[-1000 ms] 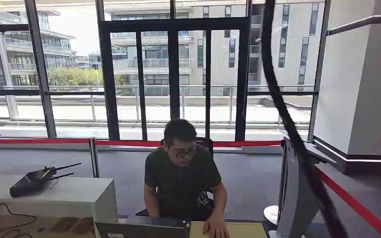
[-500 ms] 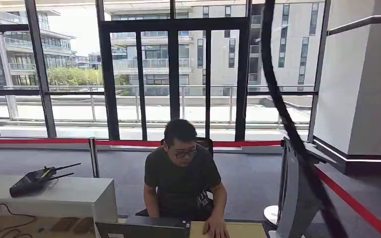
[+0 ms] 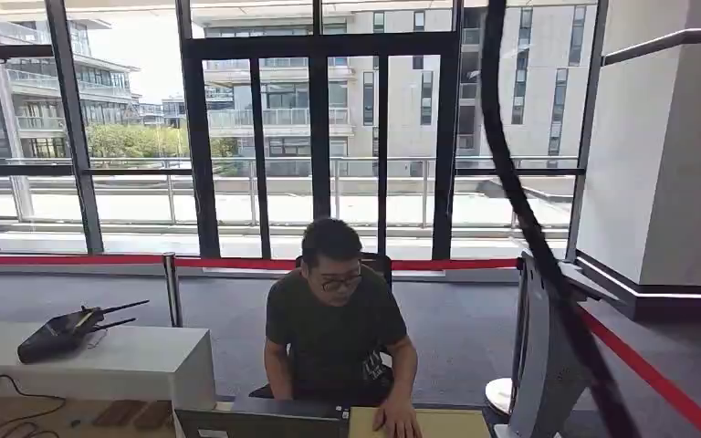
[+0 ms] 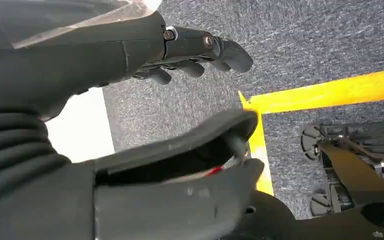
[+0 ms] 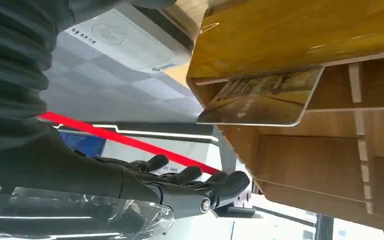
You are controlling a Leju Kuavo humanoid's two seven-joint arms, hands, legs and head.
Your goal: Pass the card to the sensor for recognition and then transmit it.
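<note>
In the right wrist view a printed card (image 5: 260,97) sticks out of a slot in a wooden stand (image 5: 330,35), with one long edge free. My right hand (image 5: 180,187) is a short way off from the card with its fingers stretched out; it holds nothing and does not touch the card. In the left wrist view my left hand (image 4: 130,55) hangs over grey carpet, its fingers (image 4: 215,47) and thumb (image 4: 195,140) apart with nothing between them.
A person (image 3: 333,319) sits ahead behind a laptop (image 3: 260,422), one hand on the desk. A white counter (image 3: 91,360) with a black router (image 3: 59,333) stands at the left and a white stand (image 3: 543,365) at the right. A red barrier tape (image 3: 657,379) runs behind. Yellow floor tape (image 4: 330,90) crosses the carpet.
</note>
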